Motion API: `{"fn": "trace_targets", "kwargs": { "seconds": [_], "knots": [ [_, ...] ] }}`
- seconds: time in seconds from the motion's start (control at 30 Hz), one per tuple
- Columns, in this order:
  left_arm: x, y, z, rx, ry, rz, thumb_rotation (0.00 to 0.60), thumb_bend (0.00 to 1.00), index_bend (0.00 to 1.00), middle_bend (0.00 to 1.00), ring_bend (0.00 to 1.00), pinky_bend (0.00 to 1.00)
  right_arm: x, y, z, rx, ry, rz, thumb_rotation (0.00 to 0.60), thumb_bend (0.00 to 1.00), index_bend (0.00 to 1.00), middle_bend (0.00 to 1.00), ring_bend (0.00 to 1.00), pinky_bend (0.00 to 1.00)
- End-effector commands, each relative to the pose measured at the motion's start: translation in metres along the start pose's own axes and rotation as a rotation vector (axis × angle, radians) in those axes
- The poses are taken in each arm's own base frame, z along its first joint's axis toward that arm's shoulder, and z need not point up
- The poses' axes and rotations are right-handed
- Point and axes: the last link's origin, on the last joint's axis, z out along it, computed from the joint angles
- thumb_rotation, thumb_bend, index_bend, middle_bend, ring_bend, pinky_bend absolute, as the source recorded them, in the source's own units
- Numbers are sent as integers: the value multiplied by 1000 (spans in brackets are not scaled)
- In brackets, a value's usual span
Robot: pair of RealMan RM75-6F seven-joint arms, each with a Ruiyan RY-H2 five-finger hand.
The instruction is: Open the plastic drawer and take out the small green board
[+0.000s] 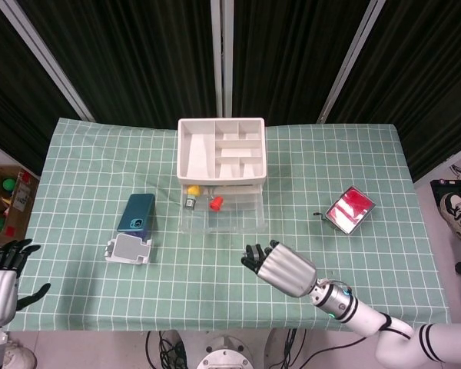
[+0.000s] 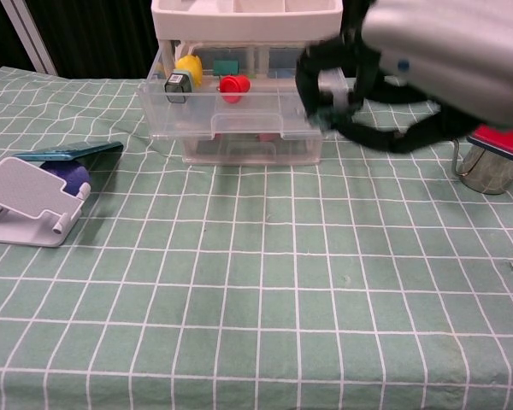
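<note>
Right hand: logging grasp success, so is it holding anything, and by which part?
Yes, by the fingertips: the right hand is blurred, fingers curled, with a green board visible in it.

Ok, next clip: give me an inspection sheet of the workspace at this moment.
Surface: green checked cloth, flat.
Job's things: plastic drawer pulled open; small green piece visible at its back.
Clutter: phone, white stand, red-lidded cup.
Hands: left robot hand open, off the table; right robot hand in front of the drawer, blurred, green board at its fingertips.
Cables: bundle under table edge.
Surroundings: black curtains, cardboard box.
</note>
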Motion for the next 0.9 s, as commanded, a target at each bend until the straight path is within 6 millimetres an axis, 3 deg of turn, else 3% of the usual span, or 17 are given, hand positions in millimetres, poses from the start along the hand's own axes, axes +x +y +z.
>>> {"fn": "trace_targets", "kwargs": {
  "seconds": [0.03, 0.33, 0.5, 0.57, 0.63, 0.73, 0.9],
  "knots": [
    [0, 2, 0, -4, -1, 0, 600, 3, 251, 190, 143, 206, -26, -18, -11, 62, -72, 30, 600, 454, 633, 993, 971, 966],
    [1, 3, -2, -3, -4, 2, 600, 3, 251, 190, 143, 206, -70, -38, 9, 116, -142, 9, 600, 453, 554, 993, 969, 959],
    [-1, 2, -3, 0, -5, -3, 600, 2, 251, 190, 143, 206, -84, -44, 20, 115, -160, 0, 600, 447, 435, 993, 968, 957],
    [-1, 2, -3, -1, -4, -3, 600, 2, 251, 190, 143, 206, -89, -45, 24, 106, -164, -8, 600, 396, 344, 993, 967, 955],
    [-1, 1, -3, -1, -2, -3, 600, 2, 251, 190, 143, 206, -89, -44, 24, 92, -163, -4, 600, 279, 183, 993, 965, 949],
    [-1, 0, -4, 1, -2, -2, 600, 2, 251, 190, 143, 206, -82, -39, 19, 59, -151, 1, 600, 165, 36, 991, 964, 944],
    [-2, -1, -2, -2, 0, -8, 600, 2, 251, 190, 143, 206, -51, -21, 0, -26, -73, 27, 600, 129, 0, 980, 956, 942]
  ]
}}
